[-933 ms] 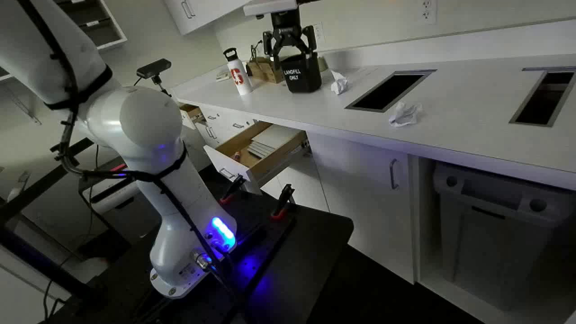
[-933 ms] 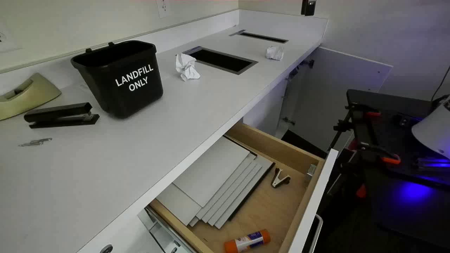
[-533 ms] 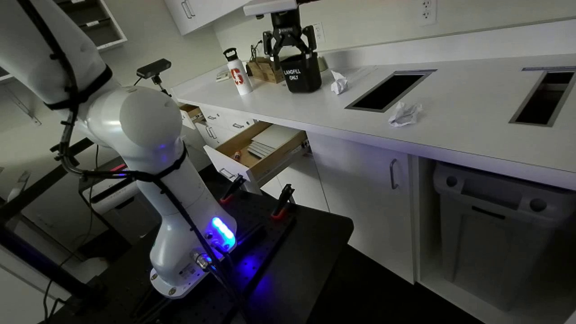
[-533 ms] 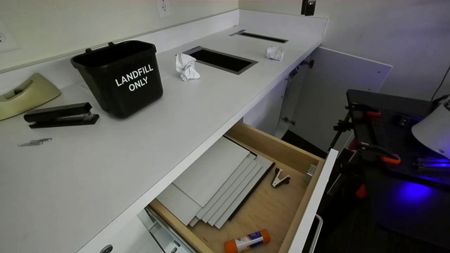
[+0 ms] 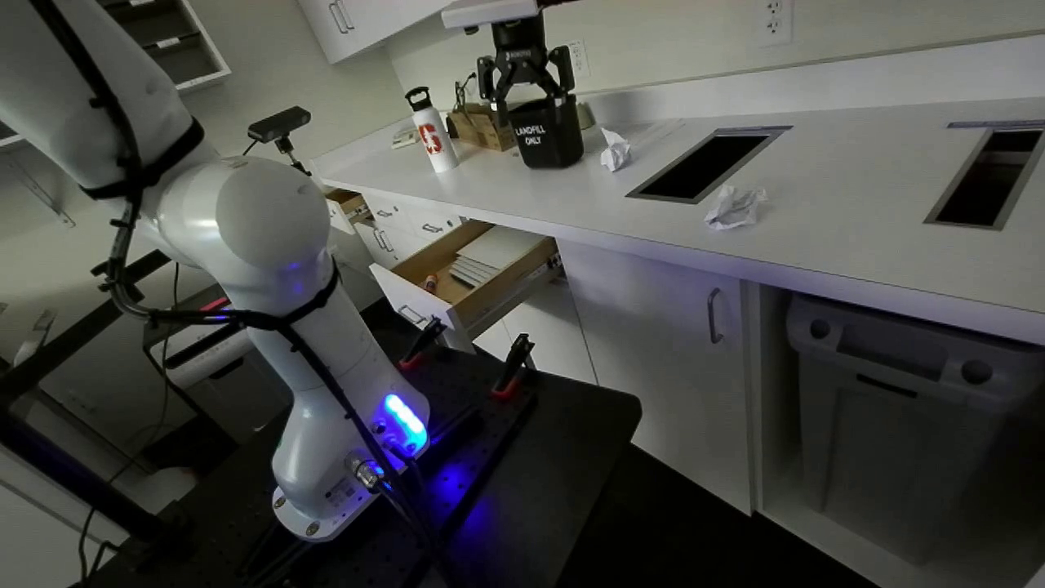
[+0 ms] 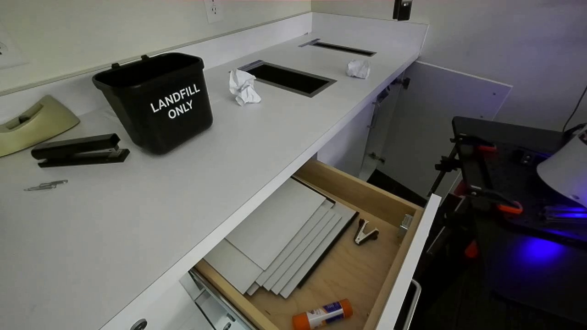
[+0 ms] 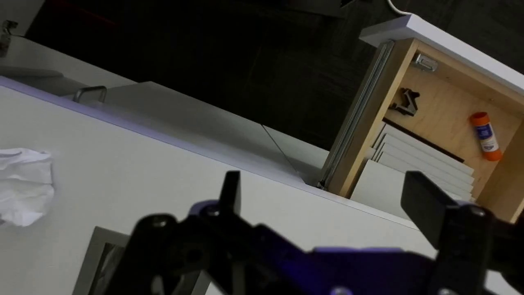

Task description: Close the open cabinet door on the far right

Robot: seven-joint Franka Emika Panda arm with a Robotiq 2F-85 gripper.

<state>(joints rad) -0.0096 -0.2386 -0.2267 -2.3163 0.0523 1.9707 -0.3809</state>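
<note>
The open cabinet door [image 6: 445,123] is white and stands swung out from the counter's far end, near the wall, in an exterior view. The open cabinet [image 5: 771,392] shows in an exterior view with a grey bin [image 5: 906,433] inside; its door is out of view there, or at most a sliver at the corner. In the wrist view, a metal hinge [image 7: 5,37] shows at the upper left. My gripper [image 5: 531,102] hangs above the counter, in front of the black bin in that view, far from the door. In the wrist view my gripper [image 7: 321,180] is open, with nothing between its fingers.
A pulled-out drawer [image 6: 390,270] juts from the counter [image 6: 257,151]. The black landfill bin [image 6: 156,105] and crumpled papers [image 6: 243,87] sit on top. A closed cabinet door [image 5: 653,359] adjoins the open cabinet. The robot's black table [image 5: 571,441] stands close to the cabinets.
</note>
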